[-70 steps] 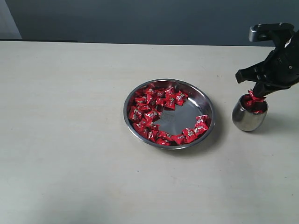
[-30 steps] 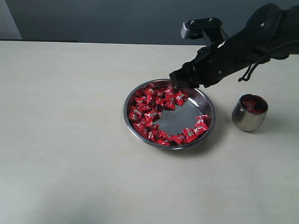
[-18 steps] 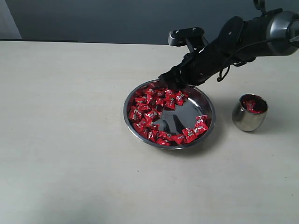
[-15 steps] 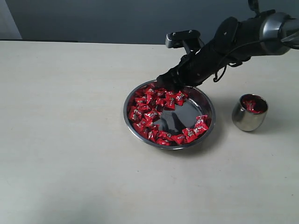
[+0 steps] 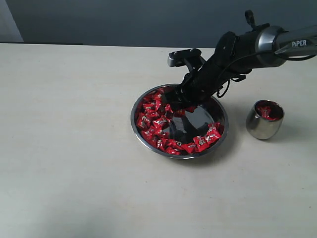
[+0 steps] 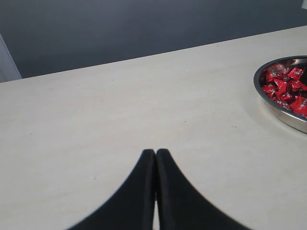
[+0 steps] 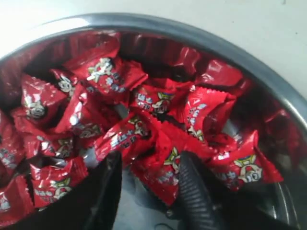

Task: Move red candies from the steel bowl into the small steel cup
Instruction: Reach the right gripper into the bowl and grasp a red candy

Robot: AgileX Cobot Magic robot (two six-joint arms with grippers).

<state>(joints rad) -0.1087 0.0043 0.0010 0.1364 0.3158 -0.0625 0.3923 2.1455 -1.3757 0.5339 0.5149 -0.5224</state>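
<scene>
Pale matte bench [image 5: 74, 163] spans the exterior view; a dark grey-blue wall [image 5: 124, 20] rises behind its far edge, with a lighter panel [image 5: 9, 22] at upper left.

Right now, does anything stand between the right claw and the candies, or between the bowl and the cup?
Nothing visible does. The right claw is open and down at the candies in the bowl, with nothing between them. No object stands on the table between the bowl and the cup.
</scene>
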